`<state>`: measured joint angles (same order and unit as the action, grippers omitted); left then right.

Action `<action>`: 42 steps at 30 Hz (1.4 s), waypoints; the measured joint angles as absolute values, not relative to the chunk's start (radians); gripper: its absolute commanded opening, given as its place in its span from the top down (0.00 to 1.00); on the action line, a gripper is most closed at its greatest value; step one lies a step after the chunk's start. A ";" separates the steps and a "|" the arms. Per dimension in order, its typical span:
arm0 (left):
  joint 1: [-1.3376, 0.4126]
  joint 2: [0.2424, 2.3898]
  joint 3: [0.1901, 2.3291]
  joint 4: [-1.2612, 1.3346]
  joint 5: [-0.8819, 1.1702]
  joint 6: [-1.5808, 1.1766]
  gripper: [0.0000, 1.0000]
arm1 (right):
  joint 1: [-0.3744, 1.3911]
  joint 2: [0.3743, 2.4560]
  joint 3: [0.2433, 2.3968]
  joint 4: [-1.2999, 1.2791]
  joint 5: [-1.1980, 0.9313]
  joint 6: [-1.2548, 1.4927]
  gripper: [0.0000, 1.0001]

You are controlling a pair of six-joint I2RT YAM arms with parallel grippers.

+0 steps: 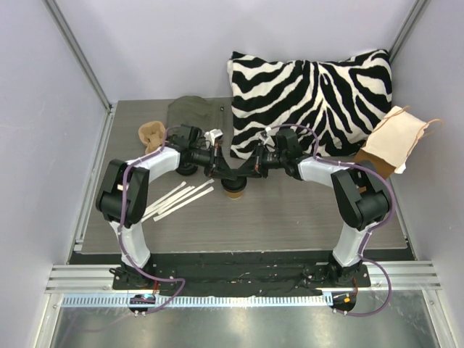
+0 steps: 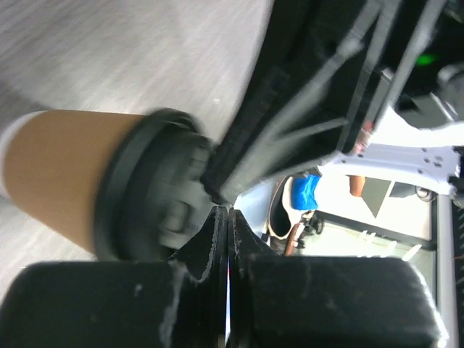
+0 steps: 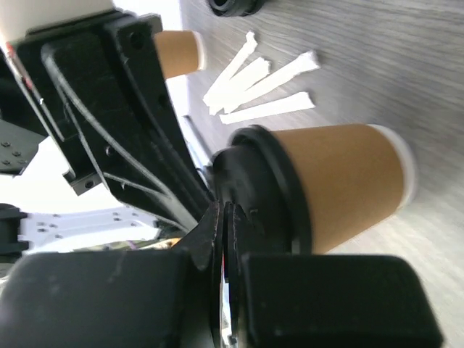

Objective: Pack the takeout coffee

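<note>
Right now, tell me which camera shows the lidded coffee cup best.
Right wrist: the coffee cup shows whole and fairly sharp, from black lid to pale base. Left wrist shows it blurred, its base cut off at the frame's edge. Top external shows only the black lid, partly covered by the claws, and a small brown bit.

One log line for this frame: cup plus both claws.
cup: coffee cup on table, black lid on | left claw: shut, tips at lid | right claw: shut, tips at lid
</note>
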<state>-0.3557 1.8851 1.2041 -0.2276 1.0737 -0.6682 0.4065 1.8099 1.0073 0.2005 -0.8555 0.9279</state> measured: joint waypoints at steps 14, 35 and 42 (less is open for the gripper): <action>-0.359 1.715 1.163 -0.136 1.139 -0.699 1.00 | 0.407 1.751 0.998 0.452 -0.874 1.151 0.99; -0.336 1.811 1.156 -0.210 1.119 -0.648 0.60 | 0.406 1.837 1.066 0.345 -0.910 1.013 0.68; -0.323 1.586 1.180 -0.287 1.073 -0.590 0.36 | 0.408 1.654 1.134 0.150 -0.899 0.804 0.48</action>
<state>-0.3233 1.5856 1.1805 -0.2871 1.0729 -0.5903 0.4084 1.6535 1.1336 0.1501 -0.8986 0.8040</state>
